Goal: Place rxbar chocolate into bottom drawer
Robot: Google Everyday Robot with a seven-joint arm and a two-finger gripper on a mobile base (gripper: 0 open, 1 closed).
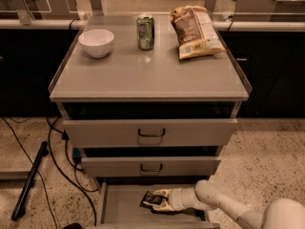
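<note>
The bottom drawer (121,205) is pulled open at the foot of the grey cabinet, its flat grey floor showing. The rxbar chocolate (151,200), a small dark bar, is low inside the drawer near its middle, between my fingers; whether it rests on the floor I cannot tell. My gripper (155,200) reaches in from the lower right on a white arm and is shut on the bar.
The cabinet top (143,70) holds a white bowl (96,42), a green can (145,31) and a brown-and-yellow chip bag (195,30). The two upper drawers (150,132) stand slightly open. Black cables and a dark bar (29,180) lie on the floor at left.
</note>
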